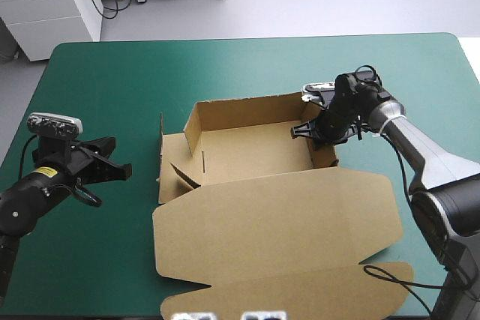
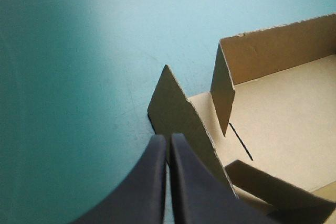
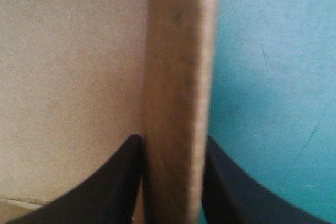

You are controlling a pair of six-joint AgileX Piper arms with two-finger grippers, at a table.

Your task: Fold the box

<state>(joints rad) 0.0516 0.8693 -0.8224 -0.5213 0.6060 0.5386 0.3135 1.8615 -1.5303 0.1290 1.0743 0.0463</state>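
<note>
Right gripper (image 1: 321, 130), the black curved-finned one at the 3 o'clock side of the table, was opening around the edge of the brown box of cut board (image 1: 255, 148): in its own wrist view one black finger (image 3: 118, 182) was on the inner side and the other on the outer side of the raised right wall (image 3: 176, 77), with the board between them but not gripped. The box lay mid-table on the teal-green table cover (image 1: 112, 73). Its tray ran lengthwise from 9 to 3 o'clock, the far wall (image 1: 247, 110) stood upright at 12 o'clock, and the broad flat lid (image 1: 277, 222) spread toward 6 o'clock. The left gripper (image 1: 120, 171) hovered over bare cover, apart from the board, its fingers closed to one pointed arch and holding nothing. From it the box lay straight toward 3 o'clock, and the nearest part was the left side flap (image 1: 171, 159), only partly raised and leaning, which the left wrist view showed just ahead of the fingertips (image 2: 178, 114). With the right wall already between the right fingers, the unfinished side appeared to be this 9 o'clock one, and the left arm was plainly the nearer to it.
</note>
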